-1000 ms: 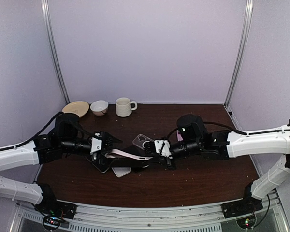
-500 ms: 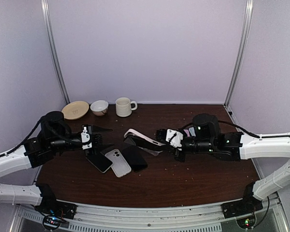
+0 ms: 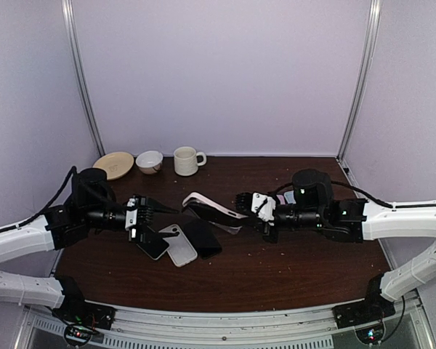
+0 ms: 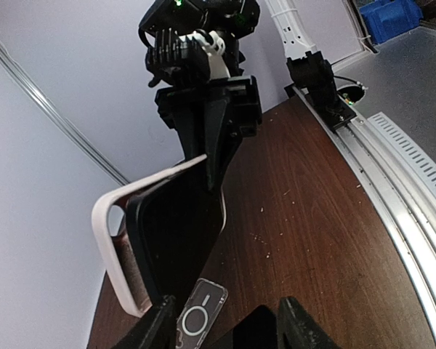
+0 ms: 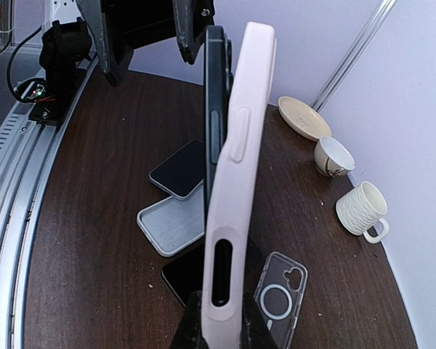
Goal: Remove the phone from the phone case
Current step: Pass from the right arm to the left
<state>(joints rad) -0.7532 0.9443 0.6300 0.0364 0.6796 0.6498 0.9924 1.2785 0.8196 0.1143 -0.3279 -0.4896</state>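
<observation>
Phone and phone case are off the worktop, held in the air over its centre. The right claw is pressed together on one end of the pale phone case, coming in from 3 o'clock. In the right wrist view the case stands up on edge from the claw, and the dark phone lies against its open face, with the far end parted a little from the case.

The left claw sits at 9 o'clock of the held pair, near it but apart. Its fingers are spread with nothing between them. In the left wrist view the fingers frame the bottom edge, and the case rim and the black phone hang ahead of them.

On the worktop under the left claw lies a dark handset. Just beside it at 3 o'clock lies a grey case, then a second dark handset. A clear case with a ring on its back lies flat under the held pair.

At 11 o'clock, along the back edge, stand a saucer, a small bowl and a ribbed mug in a row.
</observation>
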